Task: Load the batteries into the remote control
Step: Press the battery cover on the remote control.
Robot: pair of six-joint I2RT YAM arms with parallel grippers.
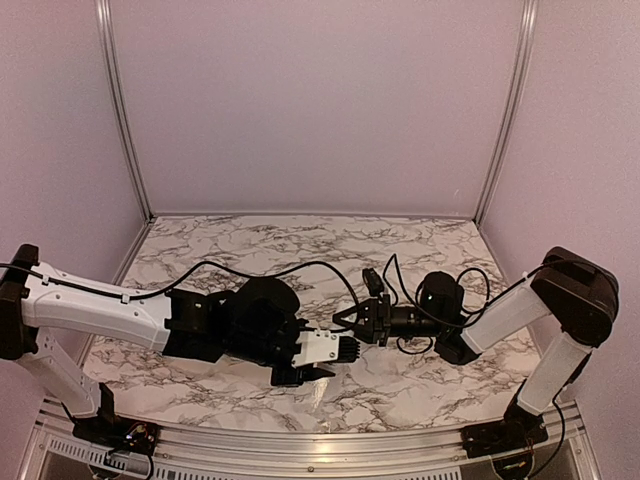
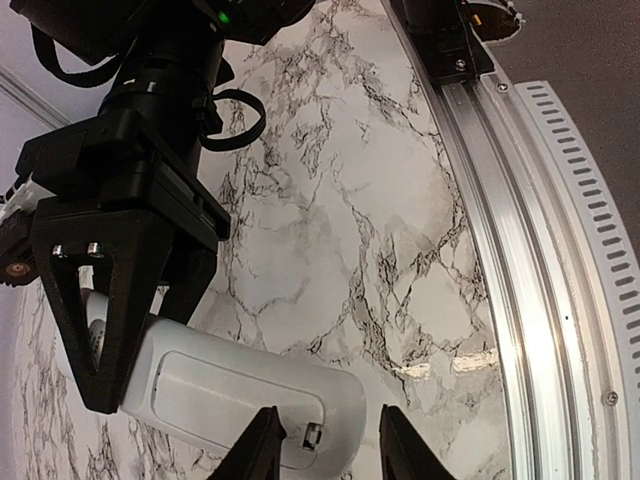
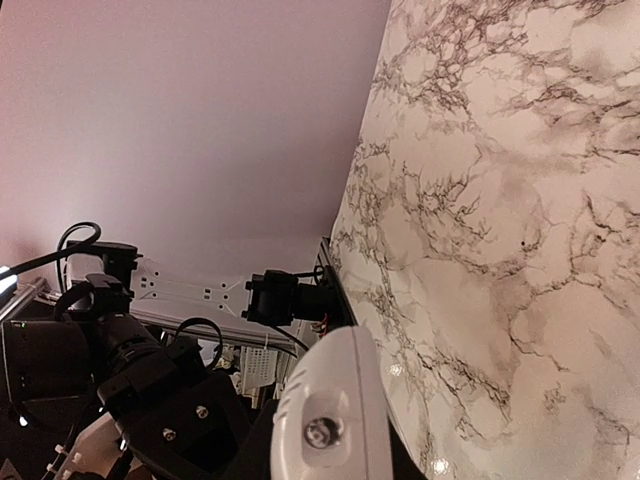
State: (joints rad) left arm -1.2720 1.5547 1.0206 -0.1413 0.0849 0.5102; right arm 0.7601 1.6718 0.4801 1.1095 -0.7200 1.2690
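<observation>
We held the remote control point(image 1: 322, 347) aloft near the table's point(image 1: 250, 240) 6 o'clock edge. The left gripper point(image 2: 328, 425) was part open at its 9 o'clock end and the right gripper point(image 1: 350, 332) pinched its 3 o'clock end. A nudge might have twisted it loose.

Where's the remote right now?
Top view: the remote is about mid-width over the table, toward its front edge, gripped at one end by the right gripper, with the left gripper part open at the other.

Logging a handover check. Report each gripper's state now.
Left gripper: straddles the remote control, part open.
Right gripper: shut on the remote control's other end.
</observation>
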